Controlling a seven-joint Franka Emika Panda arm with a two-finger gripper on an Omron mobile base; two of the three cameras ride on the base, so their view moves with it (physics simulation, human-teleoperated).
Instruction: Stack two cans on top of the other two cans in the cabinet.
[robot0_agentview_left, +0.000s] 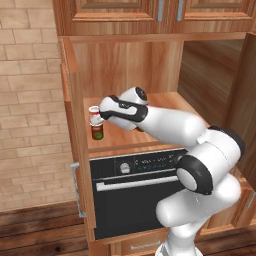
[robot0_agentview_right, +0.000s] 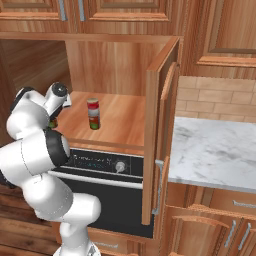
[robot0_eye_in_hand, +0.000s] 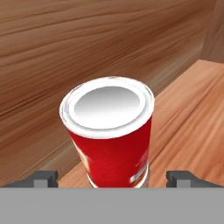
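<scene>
The gripper (robot0_eye_in_hand: 113, 177) stands released, its fingertips (robot0_eye_in_hand: 43, 177) spread clear on either side of the red can (robot0_eye_in_hand: 108, 131), so the tin carries its own weight. That can sits square on a dark can (robot0_agentview_left: 97, 132) near the left front corner of the cabinet shelf (robot0_agentview_right: 122, 125); this stack looks done

Red can (robot0_eye_in_hand: 109, 131) with silver top upright between spread claw (robot0_eye_in_hand: 113, 178) fingertips, against wooden wall (robot0_eye_in_hand: 65, 48).
</scene>
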